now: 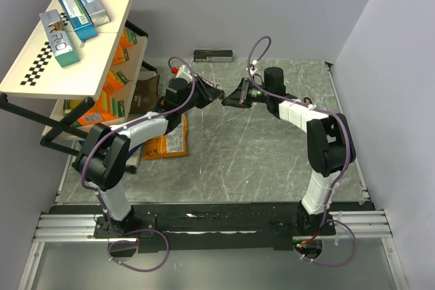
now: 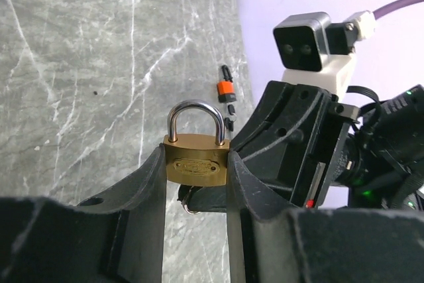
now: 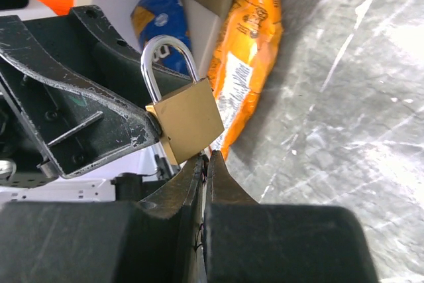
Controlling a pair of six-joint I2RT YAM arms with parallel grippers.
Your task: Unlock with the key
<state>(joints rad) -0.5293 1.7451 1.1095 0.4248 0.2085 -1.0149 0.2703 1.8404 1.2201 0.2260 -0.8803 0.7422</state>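
1. The grey marbled surface (image 2: 79,64) is seen below both claws, which are met tip to tip above it.
2. The left claw (image 2: 195,158) is held partly open and clamped on the brass padlock (image 2: 196,165), whose narrow sides are pressed by the two fingers.
3. The right claw (image 3: 204,161) is closed tight, its tips set against the padlock's base.
4. The padlock is held with its shackle at 12 o'clock, both legs seated in the body.
5. The key cannot be made out. Only a small metal ring (image 2: 189,207) is seen at 6 o'clock of the padlock, so the key's long axis and pointing cannot be told.
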